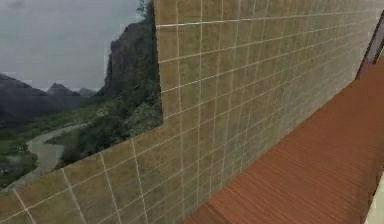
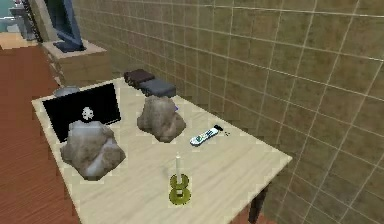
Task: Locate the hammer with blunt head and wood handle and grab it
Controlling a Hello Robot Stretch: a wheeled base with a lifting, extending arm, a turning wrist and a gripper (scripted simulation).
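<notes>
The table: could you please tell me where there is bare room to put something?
Barest is the corner of the table right of the white remote-like thing and the small yellow thing. It is crowded around the laptop, the near rocky lump, the far rocky lump and the dark flat things.

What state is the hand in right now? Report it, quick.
The hand: its state cannot be told from these pictures.

The wall [image 1: 260,90] was olive-tan, gridded with pale tile lines; the floor [image 1: 320,150] red-brown planks; the table [image 2: 240,158] pale wood, its ten-o'clock laptop [image 2: 68,112] black.
</notes>
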